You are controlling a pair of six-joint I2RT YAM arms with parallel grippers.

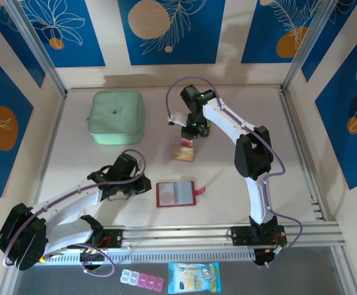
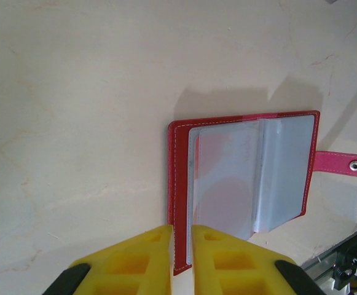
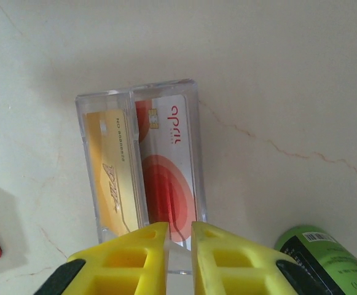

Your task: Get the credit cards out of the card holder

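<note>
Okay, clear plastic tray [image 3: 104, 101] holds tan card [image 3: 110, 172], red card [image 3: 169, 166]; open card holder [image 2: 179, 184] nearby, left gripper [image 2: 181, 236] hovering above it; right gripper [image 3: 179, 230] narrow, grip unclear.

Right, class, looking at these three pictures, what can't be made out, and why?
- Left wrist view: whether cards sit inside the flat dark-red card holder; its cloudy clear sleeves blur the contents.
- Right wrist view: whether the right gripper pinches the thin rectangular red-and-white card; its yellow fingers cover the card's near end.
- Right wrist view: the green cylindrical bottle, cut off by the frame's corner.
</note>
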